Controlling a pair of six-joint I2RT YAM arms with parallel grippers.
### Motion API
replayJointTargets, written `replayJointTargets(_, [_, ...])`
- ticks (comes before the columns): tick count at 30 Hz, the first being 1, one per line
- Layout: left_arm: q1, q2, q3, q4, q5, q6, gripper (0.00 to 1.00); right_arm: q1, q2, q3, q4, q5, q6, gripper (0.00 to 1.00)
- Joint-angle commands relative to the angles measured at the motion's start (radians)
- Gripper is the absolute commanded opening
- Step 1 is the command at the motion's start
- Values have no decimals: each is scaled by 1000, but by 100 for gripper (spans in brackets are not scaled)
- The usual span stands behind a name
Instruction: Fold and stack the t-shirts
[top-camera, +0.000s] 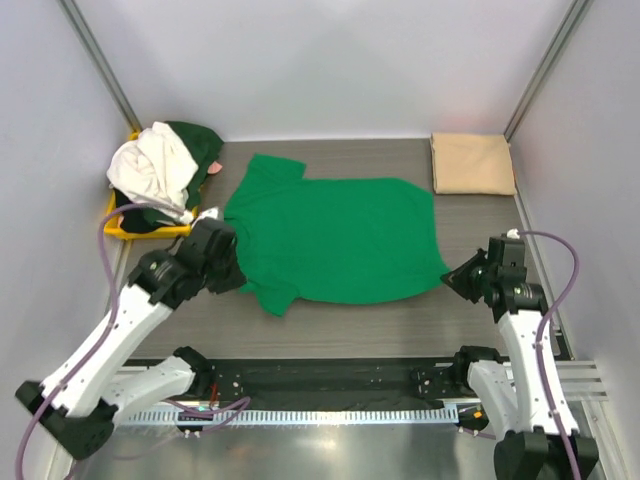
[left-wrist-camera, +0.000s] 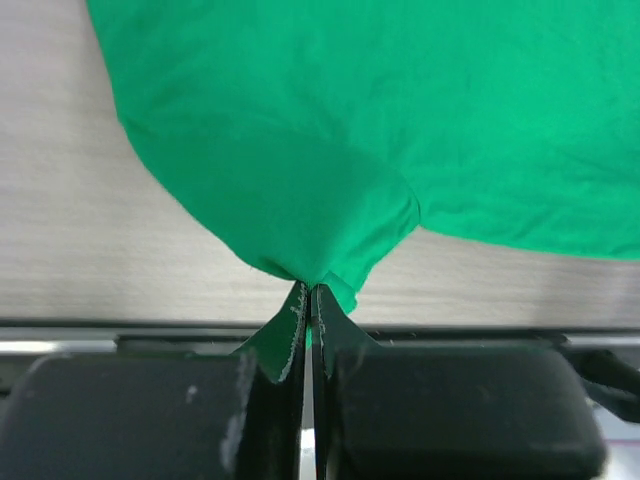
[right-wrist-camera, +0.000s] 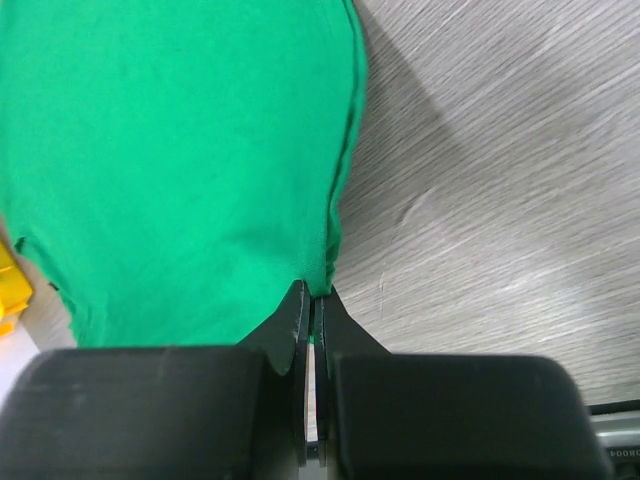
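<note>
The left gripper (left-wrist-camera: 308, 292) is pressed together on the bright green t-shirt (top-camera: 340, 240). In the left wrist view its two black fingers meet on a small gathered point of cloth, and the fabric fans out from that pinch across the desk (top-camera: 350, 322). From above, this pinch sits at the shirt's left end, close to the near sleeve. The right gripper (right-wrist-camera: 312, 297) is likewise closed on the same shirt. Its fingertips nip the edge at the near right corner, and the hemmed edge runs straight away from the tips, with bare wood-grain desk just to their right.

The green shirt is stretched between the two grippers, its near side lifted off the desk. One sleeve points to the far side beyond the left gripper, and the other is just beside that gripper on the near side.

Beyond the left gripper and to its left, a yellow tray (top-camera: 118, 226) holds a heap of clothing. In it a white t-shirt (top-camera: 152, 166) is crumpled on top of a dark green t-shirt (top-camera: 203, 140). Well beyond the right gripper, at the far right corner of the desk, a tan t-shirt (top-camera: 472, 163) lies folded into a neat rectangle, apart from the green one.
</note>
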Motion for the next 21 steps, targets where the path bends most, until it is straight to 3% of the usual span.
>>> replayJointTargets(1, [56,122,102,30,-44,161,0,0,92,77,67,16,-26,1])
replayJointTargets(7, [220,363,244,128,88,328,0,0,262,135,157,28,-33,1])
replayJointTargets(13, [309,648,444,116,142,450,0,2,454,201,241,41,-33,1])
replayJointTargets(18, [354,946,759,40,177,510,0,0,647,264,322,56,-1,1])
replayJointTargets(19, [364,1010,810,24,191,522,1,0,719,283,348,52,2,6])
replayJointTargets(20, [372,1110,861,-19,194,533,4,2,765,301,353,42,2,20])
replayJointTargets(21, [377,1164,974,-45,194,539,26,-2,805,353,352,35,-4,54])
